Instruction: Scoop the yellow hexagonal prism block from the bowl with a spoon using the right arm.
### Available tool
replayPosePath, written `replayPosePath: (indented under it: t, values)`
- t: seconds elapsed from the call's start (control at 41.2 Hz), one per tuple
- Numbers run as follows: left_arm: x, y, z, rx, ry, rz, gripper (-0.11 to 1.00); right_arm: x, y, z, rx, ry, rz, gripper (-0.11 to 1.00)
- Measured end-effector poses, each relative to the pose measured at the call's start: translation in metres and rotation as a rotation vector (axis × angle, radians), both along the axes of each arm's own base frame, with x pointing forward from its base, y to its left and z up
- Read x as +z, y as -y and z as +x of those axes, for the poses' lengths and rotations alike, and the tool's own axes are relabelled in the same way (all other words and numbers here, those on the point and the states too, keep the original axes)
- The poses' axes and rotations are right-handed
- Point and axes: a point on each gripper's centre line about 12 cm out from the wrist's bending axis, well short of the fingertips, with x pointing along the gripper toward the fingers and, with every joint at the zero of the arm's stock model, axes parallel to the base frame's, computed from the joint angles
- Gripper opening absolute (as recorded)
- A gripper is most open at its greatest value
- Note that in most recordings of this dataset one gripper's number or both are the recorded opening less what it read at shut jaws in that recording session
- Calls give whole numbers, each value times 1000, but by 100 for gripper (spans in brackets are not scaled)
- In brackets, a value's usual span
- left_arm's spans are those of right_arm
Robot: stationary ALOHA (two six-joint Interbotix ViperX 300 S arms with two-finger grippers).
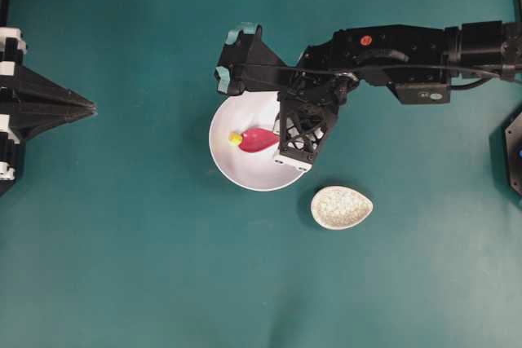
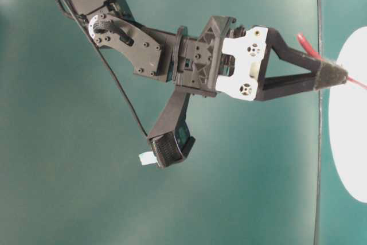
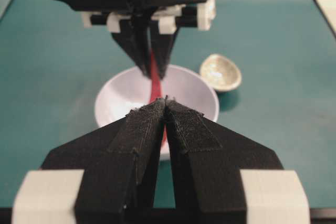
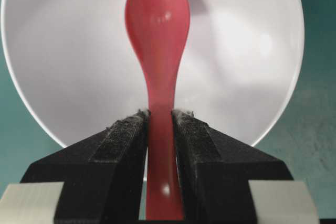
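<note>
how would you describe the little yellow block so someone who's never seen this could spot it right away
Find the big white bowl in the middle of the teal table. Inside it lies a red spoon, held by the right gripper. The yellow block sits at the spoon's tip, the only yellow thing there.

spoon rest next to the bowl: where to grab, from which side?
Spoon rest: pinch its rim across the narrow width, likely near the pointed end, coming straight down. It lies flat, hollow up, apart from the bowl, so its rim is exposed all round.
</note>
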Motion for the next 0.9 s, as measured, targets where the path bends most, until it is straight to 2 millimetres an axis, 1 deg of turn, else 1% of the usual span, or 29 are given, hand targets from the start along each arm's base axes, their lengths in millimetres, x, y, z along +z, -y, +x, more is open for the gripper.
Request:
replayPosePath:
  t: [0.146,0.388,0.631,0.898]
  values:
    - [0,0,0,-2,-3,0,8,-1,1,2,-6,28,-6,21]
    - [0,0,0,0,0,0,8,-13,1,1,-19,70,-18,21]
    - [0,0,0,-2,-2,0,8,-27,-1,-4,-27,92,-26,21]
    - [0,0,0,0,0,0,8,-28,-2,-11,-44,140,-34,21]
